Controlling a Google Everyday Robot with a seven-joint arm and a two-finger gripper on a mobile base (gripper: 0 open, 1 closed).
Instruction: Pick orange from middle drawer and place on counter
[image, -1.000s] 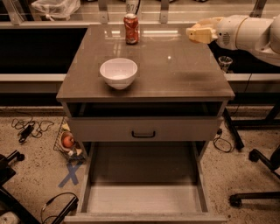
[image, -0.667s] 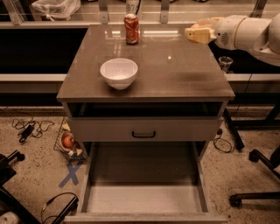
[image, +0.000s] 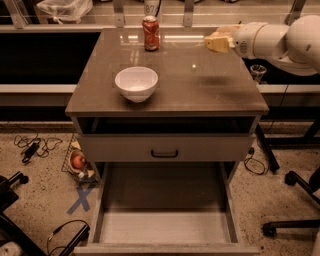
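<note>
The middle drawer is pulled far out at the bottom of the camera view. Its tall grey walls and pale floor show, and no orange lies in the part I can see. The orange is not in view anywhere. The counter is the glossy grey-brown top of the cabinet. My gripper hangs above the counter's back right corner, on the white arm that reaches in from the right, far from the drawer.
A white bowl sits on the counter's left middle and a red can stands at its back. A shut drawer front with a black handle sits above the open drawer. A wire basket with a reddish fruit is on the floor at left. Chair bases stand at right.
My gripper has moved a little to the left over the counter's back right corner. Nothing else has moved.
</note>
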